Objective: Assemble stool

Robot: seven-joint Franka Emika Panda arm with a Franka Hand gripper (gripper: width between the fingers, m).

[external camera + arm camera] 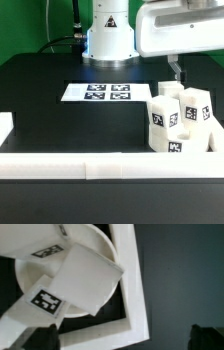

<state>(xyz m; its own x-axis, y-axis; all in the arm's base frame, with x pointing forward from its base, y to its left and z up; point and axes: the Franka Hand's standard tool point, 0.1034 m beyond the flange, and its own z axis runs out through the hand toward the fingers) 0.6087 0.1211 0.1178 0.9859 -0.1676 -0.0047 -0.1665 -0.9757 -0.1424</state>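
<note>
Stool [181, 122] crowds the border rail [70, 164]; marker board [98, 93] lies apart

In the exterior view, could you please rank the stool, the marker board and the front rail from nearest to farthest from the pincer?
1. Stool: at the view's right, directly under the pincer.
2. Marker board: mid-table, toward the view's left.
3. Front rail: along the near edge.
</note>
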